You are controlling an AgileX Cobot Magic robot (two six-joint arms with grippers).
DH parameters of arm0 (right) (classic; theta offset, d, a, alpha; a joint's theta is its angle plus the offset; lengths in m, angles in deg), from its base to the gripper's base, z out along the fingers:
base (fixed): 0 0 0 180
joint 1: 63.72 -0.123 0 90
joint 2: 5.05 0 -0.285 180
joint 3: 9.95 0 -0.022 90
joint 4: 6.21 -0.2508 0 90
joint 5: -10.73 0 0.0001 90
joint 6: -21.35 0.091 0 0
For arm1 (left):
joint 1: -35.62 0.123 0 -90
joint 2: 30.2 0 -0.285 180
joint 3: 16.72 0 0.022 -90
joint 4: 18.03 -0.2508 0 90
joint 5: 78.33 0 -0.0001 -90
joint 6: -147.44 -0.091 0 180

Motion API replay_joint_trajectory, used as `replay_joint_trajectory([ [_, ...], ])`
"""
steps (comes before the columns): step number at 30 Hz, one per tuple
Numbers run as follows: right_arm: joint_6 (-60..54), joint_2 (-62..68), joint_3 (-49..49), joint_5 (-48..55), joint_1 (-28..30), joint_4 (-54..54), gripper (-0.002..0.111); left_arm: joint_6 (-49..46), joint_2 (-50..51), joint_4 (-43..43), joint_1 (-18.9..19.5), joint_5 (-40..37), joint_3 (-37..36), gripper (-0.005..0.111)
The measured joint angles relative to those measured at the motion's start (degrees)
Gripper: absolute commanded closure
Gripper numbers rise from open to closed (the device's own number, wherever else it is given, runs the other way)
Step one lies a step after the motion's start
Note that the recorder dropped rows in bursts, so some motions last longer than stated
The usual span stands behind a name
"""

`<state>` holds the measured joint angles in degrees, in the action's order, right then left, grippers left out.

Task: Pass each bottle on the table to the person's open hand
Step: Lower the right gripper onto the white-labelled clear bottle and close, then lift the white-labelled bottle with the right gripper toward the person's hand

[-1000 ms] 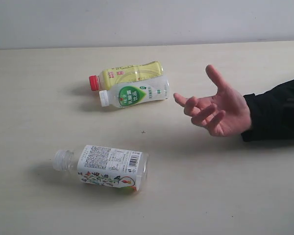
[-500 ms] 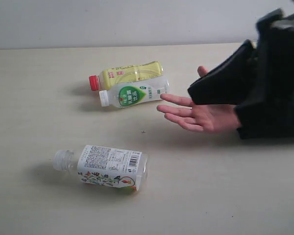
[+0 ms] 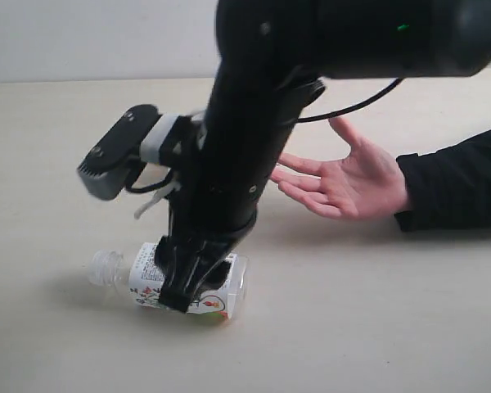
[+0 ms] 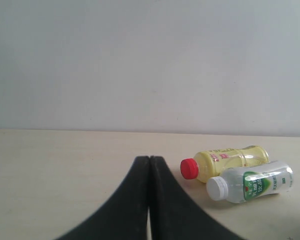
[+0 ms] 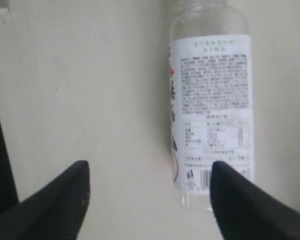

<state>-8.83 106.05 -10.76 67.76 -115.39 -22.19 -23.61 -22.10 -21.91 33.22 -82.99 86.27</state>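
**Black fingers set off-centre over the printed bottle**

The right fingers [image 3: 188, 282] are spread wide and hold nothing. They are low over the white-label bottle [image 5: 210, 100], which lies on its side on the counter [image 3: 393, 327], well apart from the open hand [image 3: 352, 184]. The exterior view does not show whether they touch it.

The main risk is alignment. In the right wrist view the bottle lies under one finger, and most of the gap between the fingers sits over bare counter beside it. If the arm comes down like this, that finger would likely land on the round body. The bottle could then roll away or be pinned flat rather than gripped.

A second risk is the smooth, light plastic. A grip near the bottle's end rather than its middle could let it swing or slip out on the way to the palm.

The arm also crosses close in front of the person's hand, so a fast lift could brush it.

The left fingers [image 4: 150, 167] are pressed together and empty. The yellow bottle [image 4: 230, 160] and the green-label bottle [image 4: 255, 182] lie touching, and both are yet to be handed over.
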Motion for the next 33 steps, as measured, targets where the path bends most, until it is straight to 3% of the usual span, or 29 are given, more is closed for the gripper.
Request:
replay_joint_trajectory([
  [8, 0.0, 7.5, 2.2, -6.9, -5.3, 9.8, 0.028, 0.0, 0.0, 0.0, 0.0, 0.0, 0.0, 0.107],
  [26, 7.9, 15.6, 2.2, -13.9, -5.6, 20.4, 0.03, 0.0, 0.0, 0.0, 0.0, 0.0, 0.0, 0.107],
  [30, 9.4, 16.8, 2.2, -13.9, -5.6, 20.8, 0.05, 0.0, 0.0, 0.0, 0.0, 0.0, 0.0, 0.107],
  [33, 10.3, 16.9, 2.2, -13.4, -5.6, 21.0, 0.085, 0.0, 0.0, 0.0, 0.0, 0.0, 0.0, 0.107],
])
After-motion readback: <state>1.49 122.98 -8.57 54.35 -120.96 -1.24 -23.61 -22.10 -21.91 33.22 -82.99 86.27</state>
